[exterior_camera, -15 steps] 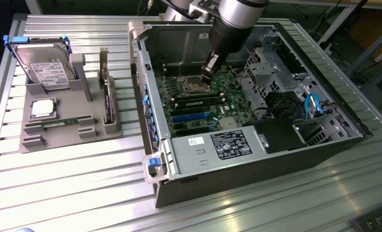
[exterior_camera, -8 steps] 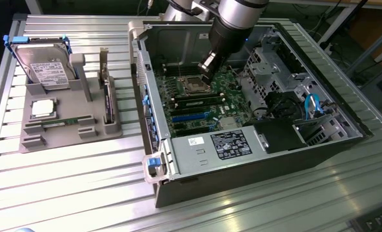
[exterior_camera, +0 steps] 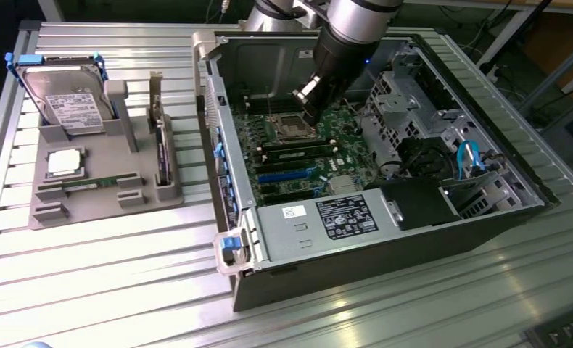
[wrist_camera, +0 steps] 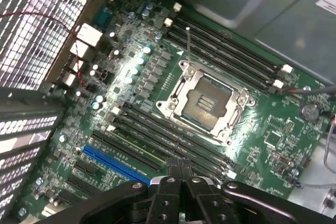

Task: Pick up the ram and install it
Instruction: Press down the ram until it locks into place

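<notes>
- Closest to your wrist camera, the gripper has its two black fingers pressed together, tips meeting with no gap and nothing between them.
- Just past the tips you see the motherboard, with the open CPU socket in its metal frame.
- Long black memory slots run on both sides of the socket; a blue slot lies near the fingers.
- From the exterior view, your arm reaches down into the open computer case, and the gripper hangs above the socket.
- Look to the exterior view's left for the ram: it lies flat in the grey tray, well apart from the gripper and outside the case.
- On the same tray you have a hard drive with blue tabs at the far end, a CPU chip just behind the ram, and an upright card on the case side.
- A green stick already sits in a slot below the socket.
</notes>
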{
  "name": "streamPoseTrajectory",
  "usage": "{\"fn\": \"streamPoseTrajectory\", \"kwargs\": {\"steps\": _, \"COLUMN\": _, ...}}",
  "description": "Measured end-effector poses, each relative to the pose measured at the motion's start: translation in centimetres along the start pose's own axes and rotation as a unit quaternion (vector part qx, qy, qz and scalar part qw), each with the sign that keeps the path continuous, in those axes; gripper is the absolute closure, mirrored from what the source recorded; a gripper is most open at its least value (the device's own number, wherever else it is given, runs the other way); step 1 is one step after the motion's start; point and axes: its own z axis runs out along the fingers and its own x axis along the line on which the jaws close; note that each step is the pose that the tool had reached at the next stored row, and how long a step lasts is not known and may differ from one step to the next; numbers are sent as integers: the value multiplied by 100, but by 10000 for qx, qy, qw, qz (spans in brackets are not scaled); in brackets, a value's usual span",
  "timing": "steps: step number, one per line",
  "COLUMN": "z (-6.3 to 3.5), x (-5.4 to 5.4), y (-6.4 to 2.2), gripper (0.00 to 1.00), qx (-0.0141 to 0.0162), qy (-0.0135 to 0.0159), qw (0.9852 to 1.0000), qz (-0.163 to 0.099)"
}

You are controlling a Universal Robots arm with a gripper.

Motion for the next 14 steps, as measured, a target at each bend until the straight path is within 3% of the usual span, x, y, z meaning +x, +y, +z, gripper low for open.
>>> {"fn": "streamPoseTrajectory", "kwargs": {"steps": 6, "z": 0, "x": 0, "y": 0, "gripper": 89, "qx": 3, "qy": -37, "qw": 9986, "qz": 524}}
{"fn": "streamPoseTrajectory", "kwargs": {"steps": 10, "z": 0, "x": 0, "y": 0, "gripper": 89, "qx": 8, "qy": -74, "qw": 9945, "qz": 1042}}
{"fn": "streamPoseTrajectory", "kwargs": {"steps": 14, "z": 1, "x": 0, "y": 0, "gripper": 89, "qx": 16, "qy": -92, "qw": 9910, "qz": 1332}}
